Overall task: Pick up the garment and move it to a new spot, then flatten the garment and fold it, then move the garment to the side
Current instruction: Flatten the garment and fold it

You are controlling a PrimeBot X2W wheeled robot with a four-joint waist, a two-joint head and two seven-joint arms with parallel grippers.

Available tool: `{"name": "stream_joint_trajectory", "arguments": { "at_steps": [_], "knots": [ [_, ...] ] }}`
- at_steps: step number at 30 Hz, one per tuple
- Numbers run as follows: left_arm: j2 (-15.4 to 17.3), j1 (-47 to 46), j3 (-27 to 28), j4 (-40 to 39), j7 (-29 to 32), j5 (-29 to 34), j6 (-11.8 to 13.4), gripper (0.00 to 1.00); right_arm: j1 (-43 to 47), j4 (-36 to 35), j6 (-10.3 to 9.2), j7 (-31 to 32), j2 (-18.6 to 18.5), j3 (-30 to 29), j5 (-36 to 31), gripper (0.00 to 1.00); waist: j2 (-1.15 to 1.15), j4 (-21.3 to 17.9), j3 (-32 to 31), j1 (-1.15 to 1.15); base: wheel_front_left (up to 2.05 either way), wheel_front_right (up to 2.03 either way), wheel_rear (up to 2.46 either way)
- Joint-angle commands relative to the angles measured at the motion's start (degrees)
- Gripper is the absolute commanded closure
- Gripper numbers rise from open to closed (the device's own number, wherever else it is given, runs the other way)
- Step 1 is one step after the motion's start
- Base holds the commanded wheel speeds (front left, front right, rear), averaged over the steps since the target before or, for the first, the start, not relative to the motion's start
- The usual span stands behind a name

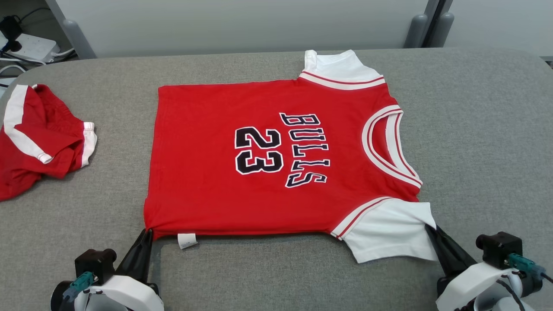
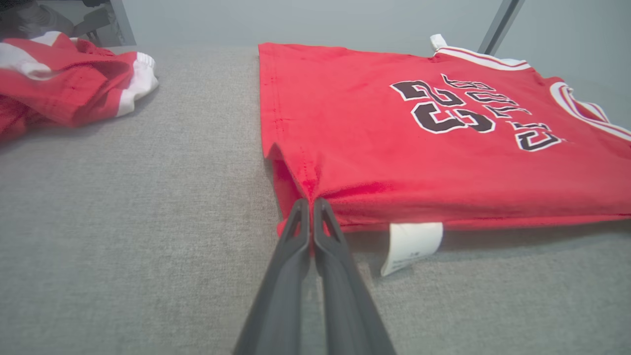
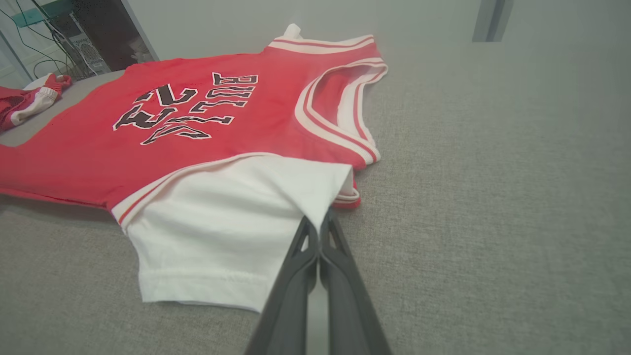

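The garment (image 1: 276, 155) is a red jersey with white sleeves and "BULLS 23" in black, spread flat on the grey table, neck to the right. My left gripper (image 1: 147, 233) is shut on the garment's near hem corner (image 2: 308, 190), which lifts slightly off the table. My right gripper (image 1: 431, 229) is shut on the near white sleeve (image 3: 236, 217) at its shoulder-side edge. A white care label (image 2: 411, 244) hangs from the near side seam.
A second red and white garment (image 1: 39, 138) lies crumpled at the table's far left. Cables and a white box (image 1: 30, 45) sit beyond the table's back left corner. Bare grey table (image 1: 484, 142) stretches to the right of the jersey.
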Motion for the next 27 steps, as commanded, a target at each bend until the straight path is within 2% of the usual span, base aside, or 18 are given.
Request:
{"name": "stream_joint_trajectory", "arguments": {
  "at_steps": [1, 15, 22, 27],
  "knots": [
    [1.7, -1.6, 1.5, -1.8, -0.3, -0.9, -0.4, 1.0, -0.7, -1.9, -0.17, -0.3, -1.6, 0.1, 0.2, 1.0, -0.01, 0.2, -0.2, 0.0, 0.0, 0.0, 0.0],
    [5.9, 1.1, -2.1, -0.3, 0.9, -2.7, -0.2, 1.0, 3.0, -7.2, -0.17, 2.0, -4.9, 0.7, 2.3, 1.0, -0.01, 0.5, -2.1, 0.0, 0.0, 0.0, 0.0],
    [6.8, 3.2, -2.4, -3.1, 2.1, -3.2, 0.5, 1.0, 6.1, -11.3, -0.17, 4.7, -7.2, 0.8, 4.1, 1.0, -0.01, 0.5, -2.4, 0.0, 0.0, 0.0, 0.0],
    [7.7, 1.3, -3.8, -7.2, 4.8, -2.8, 0.4, 1.0, 4.1, -13.8, -0.17, 5.9, -7.2, 1.0, 4.3, 1.0, -0.01, 0.6, -1.8, 0.0, 0.0, 0.0, 0.0]
  ]
}}
